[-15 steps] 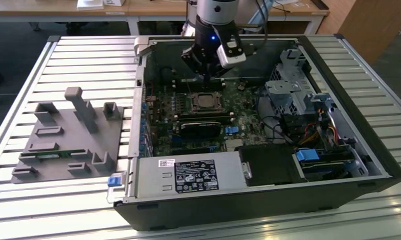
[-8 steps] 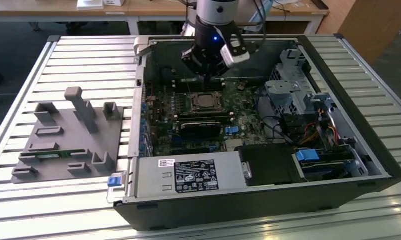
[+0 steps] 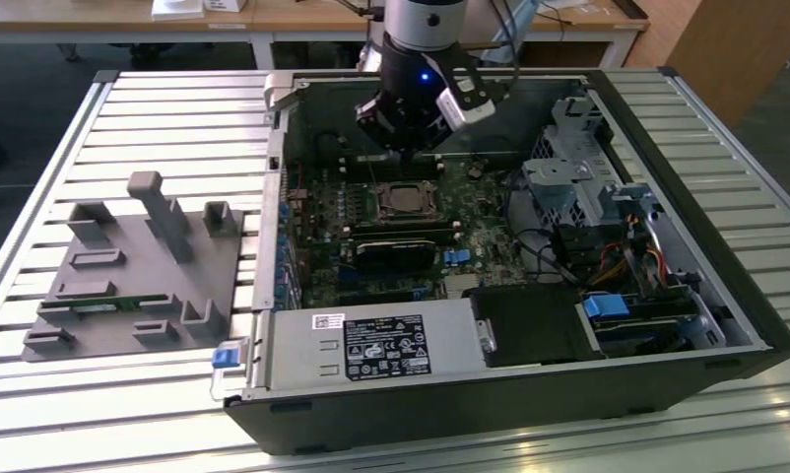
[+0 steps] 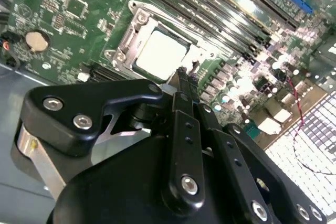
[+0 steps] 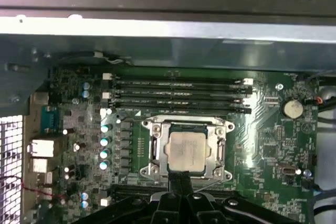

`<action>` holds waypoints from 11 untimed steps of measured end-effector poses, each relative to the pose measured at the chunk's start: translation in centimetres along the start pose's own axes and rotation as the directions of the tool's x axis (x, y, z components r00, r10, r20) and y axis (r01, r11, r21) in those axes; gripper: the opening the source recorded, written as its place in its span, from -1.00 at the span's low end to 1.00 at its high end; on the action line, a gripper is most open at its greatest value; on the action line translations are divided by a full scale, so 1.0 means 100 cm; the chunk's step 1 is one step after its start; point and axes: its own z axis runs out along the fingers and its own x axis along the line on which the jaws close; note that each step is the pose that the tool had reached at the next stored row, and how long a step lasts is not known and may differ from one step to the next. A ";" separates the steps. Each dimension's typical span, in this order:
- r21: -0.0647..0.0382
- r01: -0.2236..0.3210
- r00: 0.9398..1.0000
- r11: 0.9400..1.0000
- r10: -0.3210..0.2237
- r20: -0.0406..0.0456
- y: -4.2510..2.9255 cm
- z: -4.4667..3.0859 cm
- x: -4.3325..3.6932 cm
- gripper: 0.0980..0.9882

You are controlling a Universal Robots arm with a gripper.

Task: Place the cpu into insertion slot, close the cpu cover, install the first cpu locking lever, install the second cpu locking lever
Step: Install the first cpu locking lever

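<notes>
The cpu (image 5: 186, 150), a flat square with a dull silver top, lies in the socket on the green motherboard; it is also in the second wrist view as the cpu (image 4: 160, 53). The cpu cover (image 5: 157, 129), a shiny silver frame, lies flat around it with the chip showing through its window. My gripper (image 5: 178, 176) hovers just above the socket's near edge, its thin black fingers (image 4: 182, 77) pressed together with nothing between them. In the exterior view the gripper (image 3: 406, 148) hangs over the socket (image 3: 405, 200). I can make out the locking levers.
The motherboard sits inside an open black computer case (image 3: 500, 394) lying on a slatted table. Memory slots (image 5: 178, 95) run beside the socket. A black card (image 3: 395, 251), a power supply (image 3: 368, 345) and a drive cage (image 3: 579, 187) surround it. A grey fixture (image 3: 132, 266) stands at the exterior view's left.
</notes>
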 end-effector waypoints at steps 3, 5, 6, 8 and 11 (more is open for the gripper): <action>0.000 0.000 1.000 1.000 0.000 0.003 -0.0001 0.0003 0.0056 -0.96; 0.000 0.002 1.000 1.000 -0.002 0.004 0.0000 0.0005 0.0080 -0.96; 0.000 0.009 1.000 1.000 -0.009 0.004 0.0000 0.0005 0.0082 -0.96; 0.001 0.041 0.999 0.999 -0.041 0.004 -0.0001 0.0005 0.0083 -0.96; 0.003 0.095 0.995 0.995 -0.095 0.003 -0.0001 0.0007 0.0083 -0.96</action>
